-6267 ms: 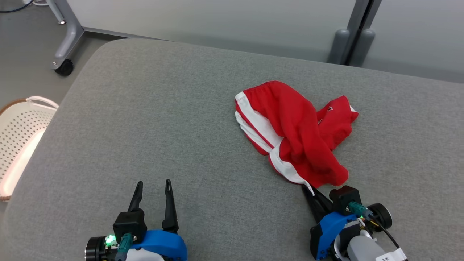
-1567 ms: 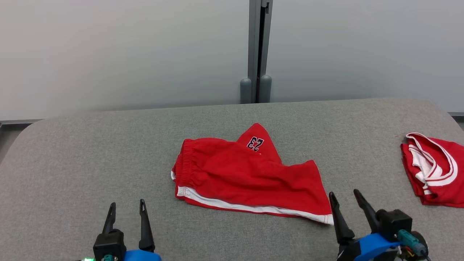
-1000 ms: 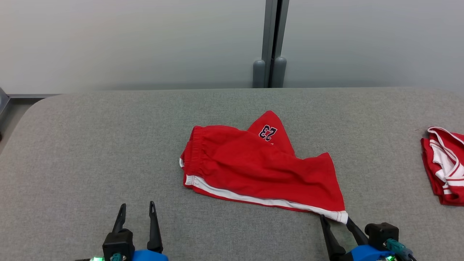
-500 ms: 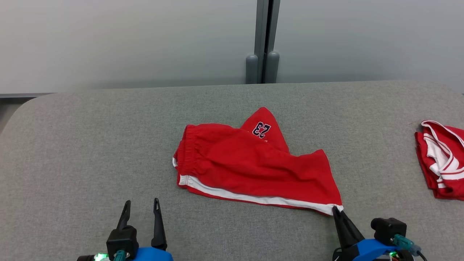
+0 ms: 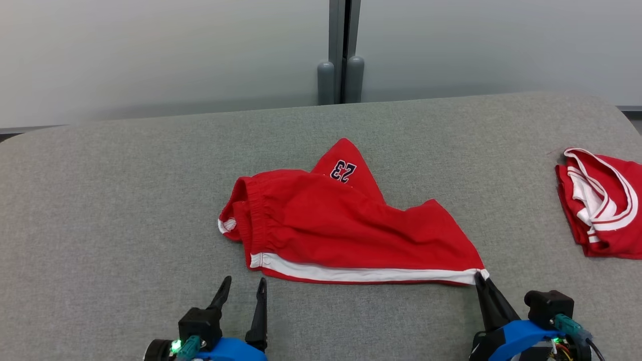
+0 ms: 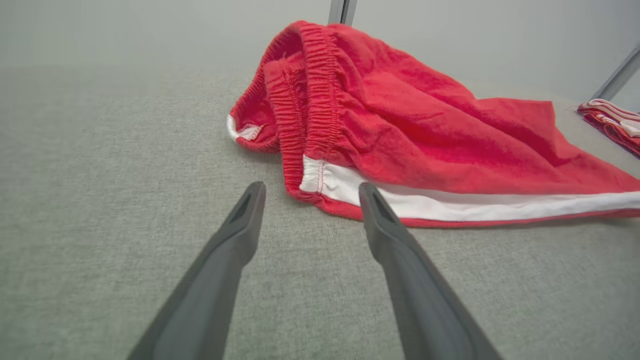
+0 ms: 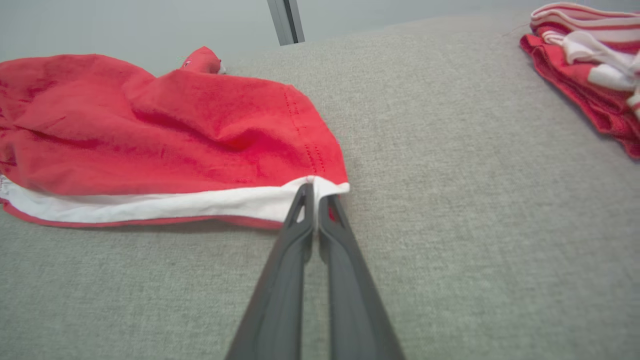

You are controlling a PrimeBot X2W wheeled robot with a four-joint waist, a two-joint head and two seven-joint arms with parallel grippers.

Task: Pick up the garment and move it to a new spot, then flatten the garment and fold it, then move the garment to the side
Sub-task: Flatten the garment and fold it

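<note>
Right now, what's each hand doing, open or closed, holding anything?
Left hand: open, empty, just short of the red shorts.
Right hand: closed, pinching the red shorts' white-striped hem corner.

Lighting: bright, diffuse and even across the grey surface [image 5: 125, 200]. Shadows: soft, with a thin dark band under the near hem of the red shorts [image 7: 150, 125]. Wrist views: wide-angle stretch at the edges. The left claw [image 6: 311, 186] fingers [image 6: 220, 280] blur toward the bottom edge.

Grey fabric surface [image 5: 125, 200] carries red shorts [image 5: 341, 225] and another red-white garment [image 5: 602, 210].
</note>
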